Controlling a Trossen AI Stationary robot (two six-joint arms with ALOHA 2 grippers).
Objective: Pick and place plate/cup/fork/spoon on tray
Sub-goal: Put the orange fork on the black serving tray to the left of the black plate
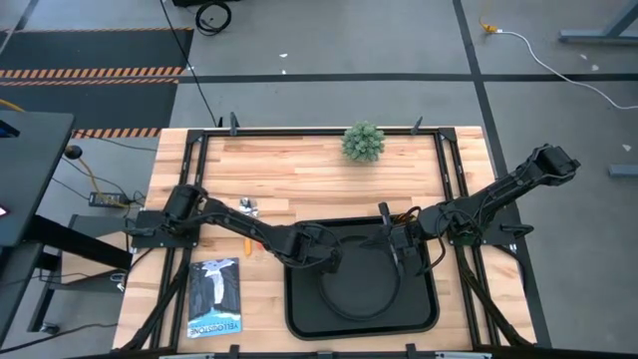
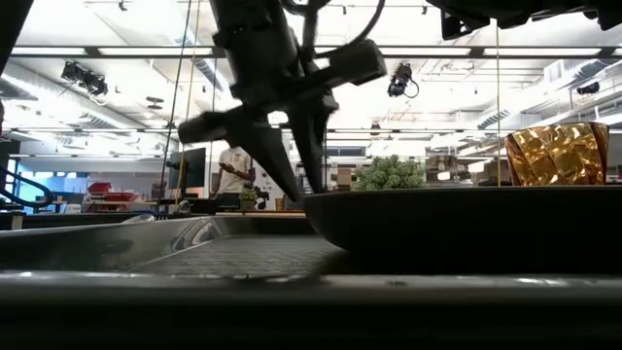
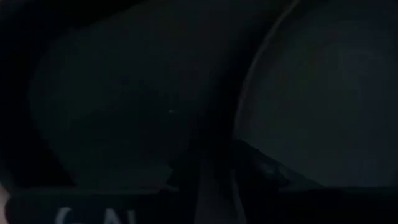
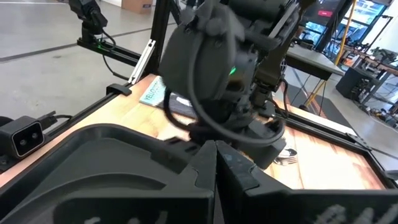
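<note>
The black tray (image 1: 299,314) lies at the table's near middle. The round black plate (image 1: 361,299) sits in it and fills the right of the low view (image 2: 457,228). My left gripper (image 2: 303,190) is open and points down at the plate's left rim, one finger on each side. My right gripper (image 4: 216,171) is shut and empty, high over the plate's far right rim. The amber cup (image 2: 559,154) stands behind the plate, mostly hidden under my right arm in the high view (image 1: 404,217). Silver cutlery heads (image 1: 247,206) and an orange handle (image 1: 247,244) lie left of the tray, partly under my left arm. My left gripper comes from above with its fingers (image 2: 277,160) open astride the plate's left rim (image 2: 316,199). I cannot tell whether they touch the rim. The plate rests on the tray.
A small green plant (image 1: 363,142) stands at the far edge. A blue booklet (image 1: 214,297) lies left of the tray near the front. A person (image 2: 233,170) stands in the room beyond the table. Bare wood lies between the plant and the tray.
</note>
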